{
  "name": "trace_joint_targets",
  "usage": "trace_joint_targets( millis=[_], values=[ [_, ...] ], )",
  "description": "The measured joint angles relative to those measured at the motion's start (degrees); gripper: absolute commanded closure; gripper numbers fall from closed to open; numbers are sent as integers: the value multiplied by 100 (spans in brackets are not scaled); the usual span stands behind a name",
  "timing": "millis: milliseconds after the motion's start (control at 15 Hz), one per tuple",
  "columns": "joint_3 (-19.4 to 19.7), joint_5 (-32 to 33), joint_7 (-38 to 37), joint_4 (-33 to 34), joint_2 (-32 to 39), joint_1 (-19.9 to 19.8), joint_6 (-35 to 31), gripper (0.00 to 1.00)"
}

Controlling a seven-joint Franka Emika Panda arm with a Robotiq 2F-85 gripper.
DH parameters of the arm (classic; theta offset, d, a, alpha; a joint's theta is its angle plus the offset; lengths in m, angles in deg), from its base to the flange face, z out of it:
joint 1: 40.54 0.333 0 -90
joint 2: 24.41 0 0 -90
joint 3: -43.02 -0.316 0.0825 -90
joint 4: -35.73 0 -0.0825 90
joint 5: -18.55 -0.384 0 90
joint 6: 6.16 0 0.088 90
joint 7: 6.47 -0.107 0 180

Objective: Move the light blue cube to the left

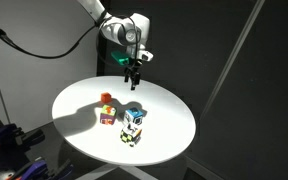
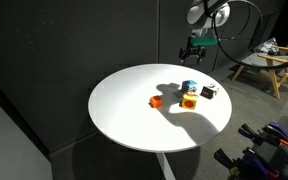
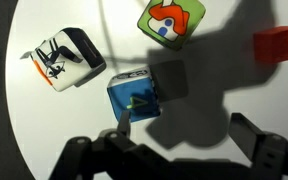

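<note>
The light blue cube [image 3: 134, 95] lies on the round white table [image 3: 54, 125], with a blue top and a green mark on it. It also shows in both exterior views [image 1: 134, 111] [image 2: 187, 87]. My gripper [image 3: 189, 135] is open and empty. It hangs well above the table in both exterior views [image 1: 132, 80] [image 2: 191, 62]. In the wrist view the cube sits just ahead of my left finger, not between the fingers.
A black, white and yellow-green patterned cube [image 3: 64, 58] [image 1: 132, 133] [image 2: 208, 92] lies beside the blue cube. A green, orange and white cube [image 3: 171, 22] [image 2: 189, 102] and a small orange cube [image 3: 277, 45] [image 1: 106, 98] [image 2: 156, 100] lie nearby. The table edge [image 1: 64, 130] is close.
</note>
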Motion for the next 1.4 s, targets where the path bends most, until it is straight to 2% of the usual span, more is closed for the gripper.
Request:
trace_joint_targets(
  millis=[400, 1000, 1400],
  values=[
    [0, -1, -3, 97, 161, -8, 3, 0],
    [33, -1, -22, 655, 843, -61, 36, 0],
    [32, -1, 271, 995, 1265, -123, 94, 0]
  ],
)
